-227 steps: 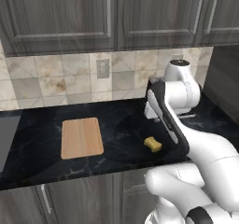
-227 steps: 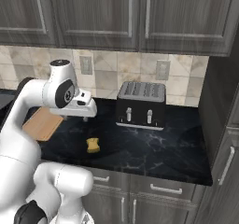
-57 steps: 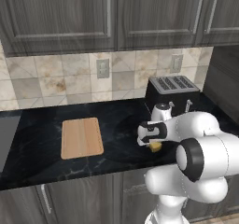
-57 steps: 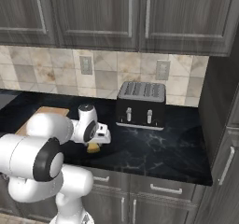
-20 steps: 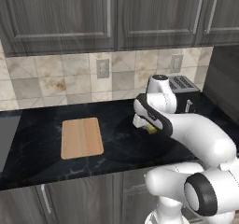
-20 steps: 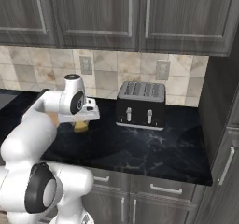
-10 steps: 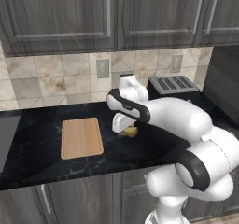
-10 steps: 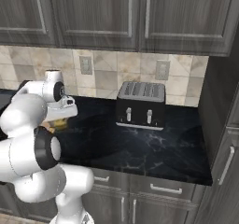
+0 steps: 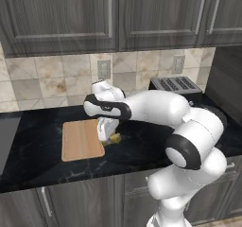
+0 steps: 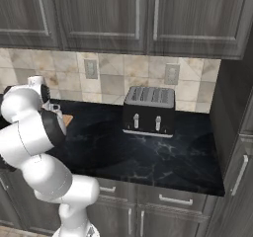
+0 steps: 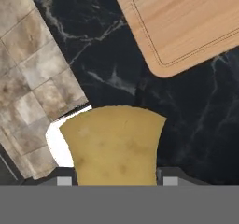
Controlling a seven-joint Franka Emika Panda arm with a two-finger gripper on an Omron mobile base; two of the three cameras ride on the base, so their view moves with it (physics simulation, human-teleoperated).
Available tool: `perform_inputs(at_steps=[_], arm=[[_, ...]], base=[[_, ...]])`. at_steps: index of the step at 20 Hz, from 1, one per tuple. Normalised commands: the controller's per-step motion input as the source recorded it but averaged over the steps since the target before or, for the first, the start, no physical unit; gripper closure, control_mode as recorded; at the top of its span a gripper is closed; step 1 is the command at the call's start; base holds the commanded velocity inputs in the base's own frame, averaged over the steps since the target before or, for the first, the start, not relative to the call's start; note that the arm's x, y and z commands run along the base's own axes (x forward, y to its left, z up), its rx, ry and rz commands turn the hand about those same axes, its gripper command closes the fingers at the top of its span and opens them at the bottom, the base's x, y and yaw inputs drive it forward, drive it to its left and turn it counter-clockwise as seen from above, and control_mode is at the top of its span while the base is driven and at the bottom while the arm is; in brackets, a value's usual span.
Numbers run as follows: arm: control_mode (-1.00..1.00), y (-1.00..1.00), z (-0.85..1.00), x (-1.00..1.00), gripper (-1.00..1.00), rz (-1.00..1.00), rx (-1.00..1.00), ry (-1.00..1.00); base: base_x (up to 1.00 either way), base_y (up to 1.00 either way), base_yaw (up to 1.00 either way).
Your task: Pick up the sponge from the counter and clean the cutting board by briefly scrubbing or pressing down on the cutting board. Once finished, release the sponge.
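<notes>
The light-tan cutting board (image 9: 81, 140) lies flat on the black counter (image 9: 146, 148), left of centre. My gripper (image 9: 108, 136) hangs just off the board's right edge, shut on the yellow sponge (image 9: 115, 138). In the hand view the sponge (image 11: 114, 146) sits between the fingertips (image 11: 64, 181), above the dark counter (image 11: 196, 111). The board's rounded corner (image 11: 186, 22) lies at the upper right of that view. From the right base camera, my arm hides most of the board; a small tan corner (image 10: 67, 118) peeks out.
A black toaster (image 9: 177, 85) (image 10: 148, 110) stands at the back right against the tiled wall. A dark tall cabinet side (image 10: 234, 132) closes the counter's right end. A flat dark panel (image 9: 5, 141) lies at the counter's far left.
The arm has swung left along the counter, carrying the sponge from the counter's middle to the board's right edge. The board has stayed put.
</notes>
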Motion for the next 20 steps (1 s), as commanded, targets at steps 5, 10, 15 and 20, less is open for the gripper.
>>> perform_inputs(at_steps=[5, 10, 15, 20], arm=[[-1.0, 0.18, -0.36, -0.13, 1.0, 0.17, 0.05, 0.0], [-1.0, 0.01, -0.14, 0.13, 1.0, 0.09, 0.23, 0.0], [-1.0, 0.01, -0.07, 0.37, 1.0, 0.09, 0.33, 0.0], [-1.0, 0.14, -0.26, 0.24, 1.0, 0.05, 0.19, 0.0]], base=[[0.0, 0.0, 0.0], [0.0, 0.0, 0.0], [0.0, 0.0, 0.0], [0.0, 0.0, 0.0]])
